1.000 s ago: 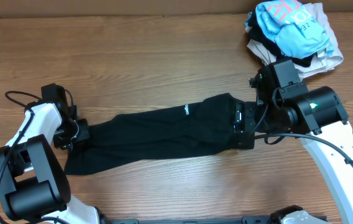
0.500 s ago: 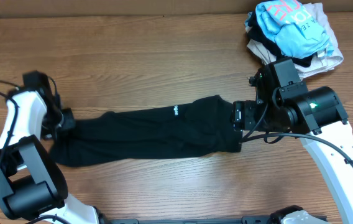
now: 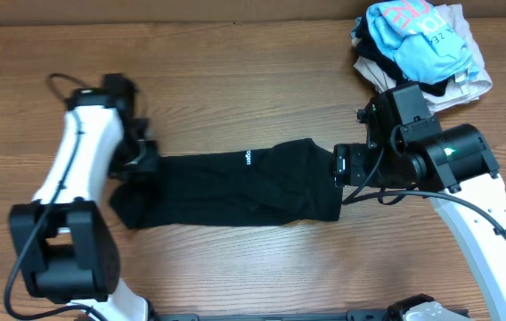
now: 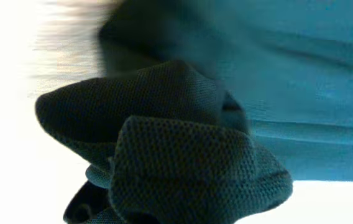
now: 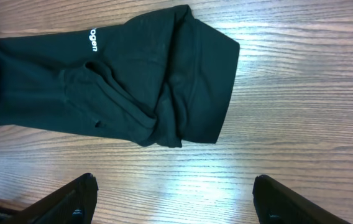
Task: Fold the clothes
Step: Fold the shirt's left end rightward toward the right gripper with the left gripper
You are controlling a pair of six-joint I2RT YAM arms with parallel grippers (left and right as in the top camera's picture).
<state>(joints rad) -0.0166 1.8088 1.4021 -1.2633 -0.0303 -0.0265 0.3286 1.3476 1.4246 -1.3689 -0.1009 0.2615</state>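
Wooden table (image 3: pixel 235 80), its grain running left to right. We see the black shirt (image 3: pixel 235 187) lying below and left of the garment pile (image 3: pixel 422 45). Its long axis follows the grain, with one end toward the pile. The left gripper (image 3: pixel 143 159), at the end farthest from the pile, is clamped on bunched fabric. The right gripper (image 5: pixel 173 186), below the pile, hovers spread apart beside the nearer end.

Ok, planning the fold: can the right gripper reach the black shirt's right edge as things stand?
Probably yes: the right gripper is open by the right edge of the black shirt, only bare table between.
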